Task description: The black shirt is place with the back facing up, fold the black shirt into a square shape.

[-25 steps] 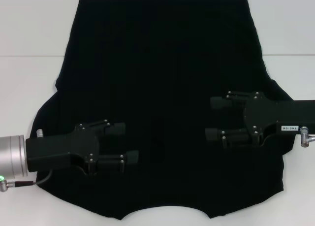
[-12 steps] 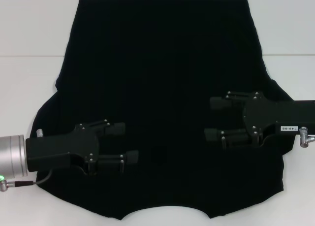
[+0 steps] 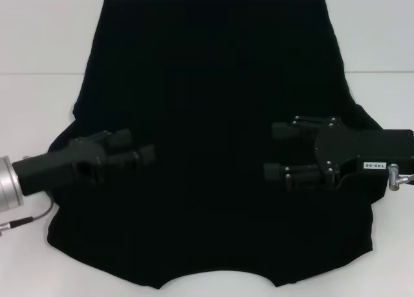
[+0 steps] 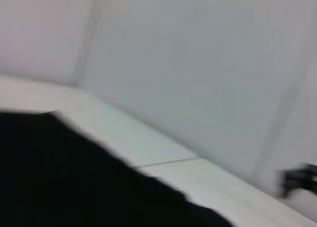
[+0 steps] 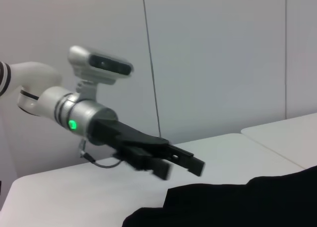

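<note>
- Left gripper [image 3: 139, 149], a black hard claw on a silver wrist, sits at the lower left of the head frame above the shirt's left part; its two fingers stand wide apart and hold nothing.
- Right gripper [image 3: 277, 151], black with a white label, is at the right of the middle, fingers clearly spread one above the other, holding nothing.
- The large plain black soft fabric shirt [image 3: 213, 90] lies flat and spread on the white table [image 3: 39, 44], filling most of the frame, from the top edge to the bottom.
- In the right wrist view the left gripper [image 5: 183, 165] hangs above the shirt's edge.
</note>
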You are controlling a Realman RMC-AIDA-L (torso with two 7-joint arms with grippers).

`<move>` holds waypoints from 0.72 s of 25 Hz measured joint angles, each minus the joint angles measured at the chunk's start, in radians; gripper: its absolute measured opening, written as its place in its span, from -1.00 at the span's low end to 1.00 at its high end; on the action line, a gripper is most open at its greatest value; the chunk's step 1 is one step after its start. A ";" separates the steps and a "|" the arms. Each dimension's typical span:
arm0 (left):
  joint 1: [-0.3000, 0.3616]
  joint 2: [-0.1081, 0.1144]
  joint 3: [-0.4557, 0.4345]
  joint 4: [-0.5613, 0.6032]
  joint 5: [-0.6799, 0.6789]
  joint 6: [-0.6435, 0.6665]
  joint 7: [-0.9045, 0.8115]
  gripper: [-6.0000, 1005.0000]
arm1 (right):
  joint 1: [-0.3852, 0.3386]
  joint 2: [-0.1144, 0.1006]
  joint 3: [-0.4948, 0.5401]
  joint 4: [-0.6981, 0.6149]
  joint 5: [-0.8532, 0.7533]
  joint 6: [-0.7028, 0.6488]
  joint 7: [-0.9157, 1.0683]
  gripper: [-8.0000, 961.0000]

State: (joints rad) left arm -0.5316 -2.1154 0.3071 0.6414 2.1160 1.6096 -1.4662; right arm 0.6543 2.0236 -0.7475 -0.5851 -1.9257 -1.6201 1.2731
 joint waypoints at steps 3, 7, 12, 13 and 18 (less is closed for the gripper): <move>0.003 0.002 -0.002 0.010 0.006 -0.111 -0.117 0.74 | 0.007 0.011 -0.007 -0.003 -0.003 0.001 0.003 0.84; 0.017 0.004 -0.006 0.032 0.009 -0.224 -0.204 0.74 | 0.016 0.013 -0.008 0.000 -0.005 0.003 0.010 0.84; 0.038 0.009 -0.012 0.069 0.029 -0.330 -0.319 0.76 | 0.020 0.022 -0.003 0.000 -0.001 0.013 0.024 0.84; 0.040 0.010 -0.012 0.080 0.047 -0.345 -0.352 0.76 | 0.022 0.023 -0.002 0.001 -0.001 0.015 0.028 0.84; 0.040 0.012 -0.012 0.131 0.172 -0.380 -0.497 0.76 | 0.030 0.026 -0.006 0.002 -0.001 0.021 0.065 0.84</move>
State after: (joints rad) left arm -0.4913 -2.1032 0.2955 0.7721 2.2875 1.2296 -1.9629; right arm 0.6847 2.0499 -0.7538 -0.5831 -1.9263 -1.5989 1.3386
